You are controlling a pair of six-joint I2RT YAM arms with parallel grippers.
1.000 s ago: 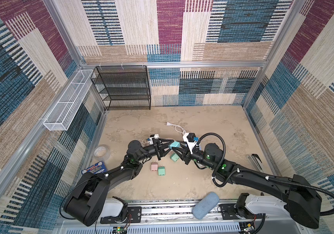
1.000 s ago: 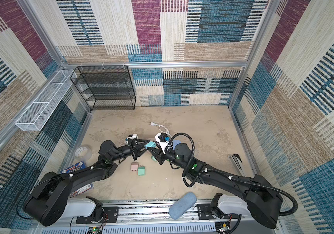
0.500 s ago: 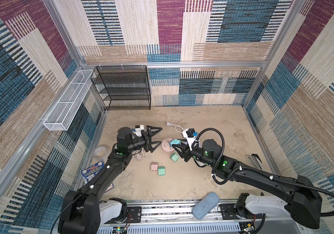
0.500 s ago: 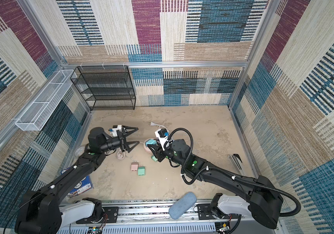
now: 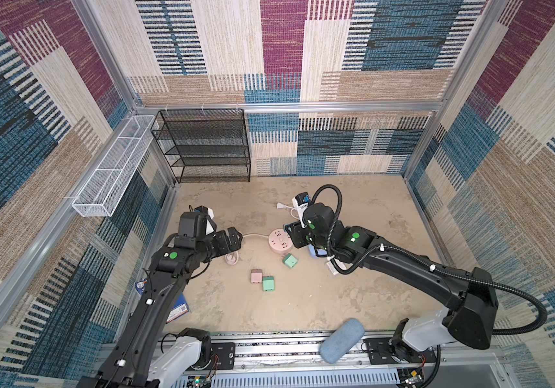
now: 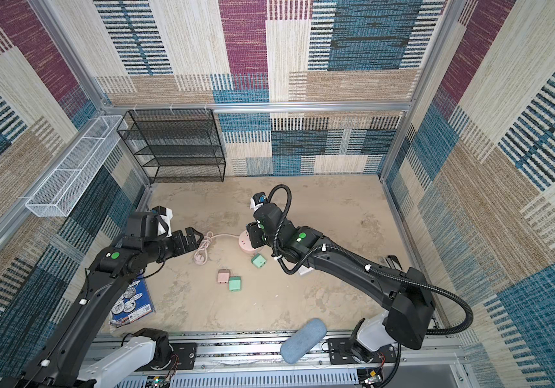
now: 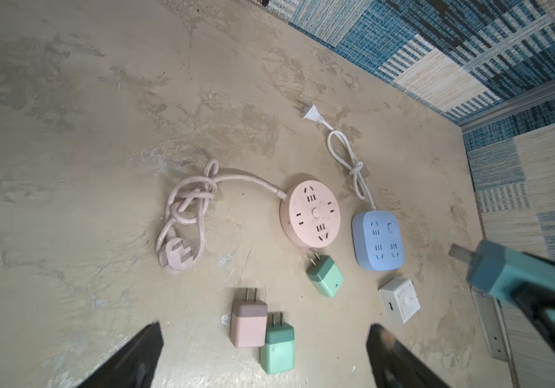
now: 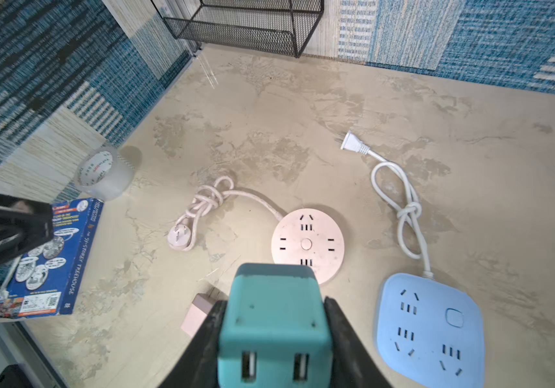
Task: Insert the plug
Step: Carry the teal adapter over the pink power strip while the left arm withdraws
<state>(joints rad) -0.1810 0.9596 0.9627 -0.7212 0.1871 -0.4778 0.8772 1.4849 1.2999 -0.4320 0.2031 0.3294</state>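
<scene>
- The plug [image 8: 271,302], teal, is clamped between the fingers of the right gripper [image 5: 295,235] and held in the air. Its USB end faces back along the gripper, so its long axis runs with the fingers and the prongs [image 7: 458,252] lead.
- In a top view the pink socket [image 5: 281,241] lies at 9 o'clock from that gripper, just beside it. The prongs show bare in the left wrist view, in no slot yet.
- The blue socket [image 8: 430,332] lies at about 5 o'clock from the same gripper, mostly hidden in both top views.
- The right gripper is nearer to both sockets. I judge the coming move to be tipping the prongs down over a two-slot pair, then pressing straight.
- The left gripper [image 5: 236,239] stands at 9 o'clock from the pink socket, apart from it, near the pink cord [image 5: 232,258]. Its jaws are spread wide and hold nothing.
</scene>
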